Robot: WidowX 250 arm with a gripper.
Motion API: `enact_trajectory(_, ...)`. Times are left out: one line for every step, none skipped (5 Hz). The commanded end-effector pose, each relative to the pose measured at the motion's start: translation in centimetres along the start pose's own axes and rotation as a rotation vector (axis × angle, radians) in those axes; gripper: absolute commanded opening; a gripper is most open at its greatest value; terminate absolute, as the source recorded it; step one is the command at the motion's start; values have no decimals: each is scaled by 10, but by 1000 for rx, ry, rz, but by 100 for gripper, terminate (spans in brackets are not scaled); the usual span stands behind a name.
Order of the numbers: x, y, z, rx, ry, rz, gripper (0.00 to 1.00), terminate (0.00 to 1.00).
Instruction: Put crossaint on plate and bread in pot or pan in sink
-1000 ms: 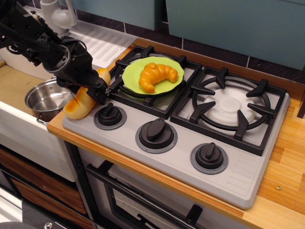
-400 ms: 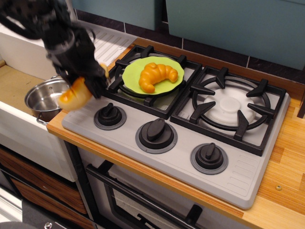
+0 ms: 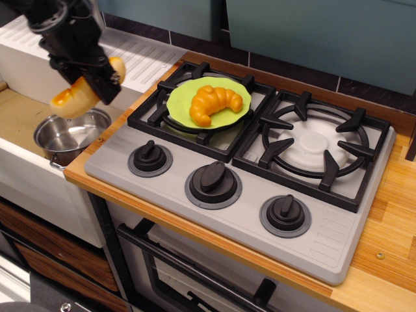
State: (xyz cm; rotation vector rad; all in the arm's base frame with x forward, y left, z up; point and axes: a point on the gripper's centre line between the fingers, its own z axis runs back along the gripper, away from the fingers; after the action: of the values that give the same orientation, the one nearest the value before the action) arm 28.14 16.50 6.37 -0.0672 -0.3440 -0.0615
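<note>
The croissant (image 3: 215, 103) lies on the light-green plate (image 3: 182, 97), which rests on the left rear burner. My gripper (image 3: 91, 79) is shut on the bread (image 3: 73, 99), a long orange-yellow loaf held tilted in the air above the shiny steel pot (image 3: 68, 135). The pot stands in the sink (image 3: 19, 117) against the counter edge. The loaf's lower end hangs just over the pot's rim, not touching it. The black arm hides the middle of the loaf.
The ribbed white drainboard (image 3: 140, 55) lies behind the sink. The grey stove (image 3: 260, 188) has three black knobs along its front and a bare right burner (image 3: 318, 146). A wooden counter edge (image 3: 390, 195) runs at the right.
My gripper has lifted the bread off the stove's left front corner and carried it left and up, from beside the plate to above the pot in the sink.
</note>
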Motion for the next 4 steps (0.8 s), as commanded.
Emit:
enact_trajectory(17,29,-19,-56,-58,-45,0,0)
enact_trajectory(16,42,-39,-102,-80,-68,0,0)
enact_trajectory(16,51,-55,-125,-93,-78,0,0)
enact_trajectory(13,56,-68,-146,-105,-83,0,0)
